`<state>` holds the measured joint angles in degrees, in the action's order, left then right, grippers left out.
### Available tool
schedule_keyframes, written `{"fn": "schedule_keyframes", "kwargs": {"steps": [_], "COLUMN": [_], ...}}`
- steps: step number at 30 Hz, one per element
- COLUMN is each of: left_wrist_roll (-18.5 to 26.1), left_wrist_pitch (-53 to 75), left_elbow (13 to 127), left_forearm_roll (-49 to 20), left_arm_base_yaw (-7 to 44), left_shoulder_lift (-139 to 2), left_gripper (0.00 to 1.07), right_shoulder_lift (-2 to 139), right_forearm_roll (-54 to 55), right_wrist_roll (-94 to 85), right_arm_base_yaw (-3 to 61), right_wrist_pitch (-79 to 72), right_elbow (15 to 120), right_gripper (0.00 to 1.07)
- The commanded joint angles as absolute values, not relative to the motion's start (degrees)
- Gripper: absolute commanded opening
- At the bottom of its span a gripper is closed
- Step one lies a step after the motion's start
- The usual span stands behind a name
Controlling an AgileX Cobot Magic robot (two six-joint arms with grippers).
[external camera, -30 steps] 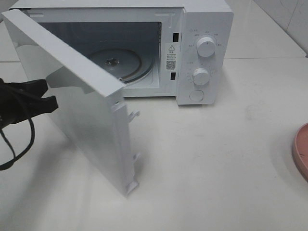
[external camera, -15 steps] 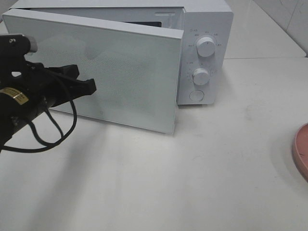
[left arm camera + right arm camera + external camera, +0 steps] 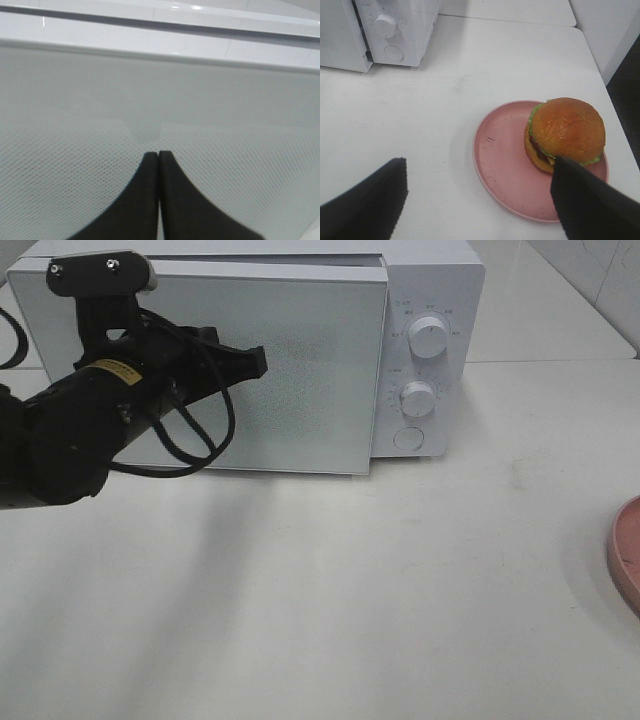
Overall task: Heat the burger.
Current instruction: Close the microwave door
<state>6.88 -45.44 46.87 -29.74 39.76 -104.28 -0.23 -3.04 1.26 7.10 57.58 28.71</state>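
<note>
- Right wrist view gives us the nearest things: our right gripper hangs over the white table with its two dark fingers spread wide apart and nothing between them.
- Just past that gripper lies the pink plate, and the burger sits on it, toward the plate's 2 o'clock side as this view shows it. Its domed golden-brown bun is uppermost, with a green lettuce edge and a bit of dark patty and yellow cheese showing below.
- One fingertip overlaps the burger's lower edge in this picture; we cannot tell whether it touches.
- Farther off in the same view stands the white microwave, showing a dial and a round button on its control panel.
- From the exterior high view, only a sliver of the plate shows at the 3 o'clock edge; the burger is out of that frame.
- Our left gripper is at about 10 o'clock in that view, its black tip against the front of the microwave door.
- The left wrist view shows the two fingers pressed together, clamped on nothing, in front of the dotted mesh of the door.
- That door is still slightly ajar from the microwave body, and the two knobs sit at the door's 3 o'clock side.
</note>
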Motion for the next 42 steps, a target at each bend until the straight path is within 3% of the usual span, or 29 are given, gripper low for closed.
{"fn": "schedule_keyframes", "kwargs": {"steps": [1,14,19,21,32,34,42], "left_wrist_roll": [7.45,7.79,11.75,16.04,17.53,18.16,19.77], "left_wrist_pitch": [-43.26,-41.25,-41.54,-40.97,-38.22,-27.44,-9.74], "left_elbow": [50.31,57.70,59.99,62.85,64.80,64.80,64.80], "left_forearm_roll": [-31.86,-33.58,-37.07,-39.65,-39.42,-39.25,-39.13], "left_arm_base_yaw": [40.39,40.39,40.39,40.39,40.39,40.68,40.68], "left_shoulder_lift": [-105.54,-110.58,-112.01,-113.27,-112.93,-111.21,-107.14], "left_gripper": [0.00,0.00,0.00,0.00,0.00,0.00,0.00], "right_shoulder_lift": [-2.01,-2.01,-2.01,-2.01,-2.01,-2.01,-2.01], "right_forearm_roll": [-3.38,-3.38,-3.38,-3.38,-3.38,-3.38,-3.38], "right_wrist_roll": [1.72,1.72,1.72,1.72,1.72,1.72,1.72], "right_arm_base_yaw": [6.82,6.82,6.82,6.82,6.82,6.82,6.82], "right_wrist_pitch": [56.95,56.95,56.95,56.95,56.95,56.95,56.95], "right_elbow": [28.59,28.59,28.59,28.59,28.59,28.59,28.59], "right_gripper": [0.76,0.76,0.76,0.76,0.76,0.76,0.76]}}
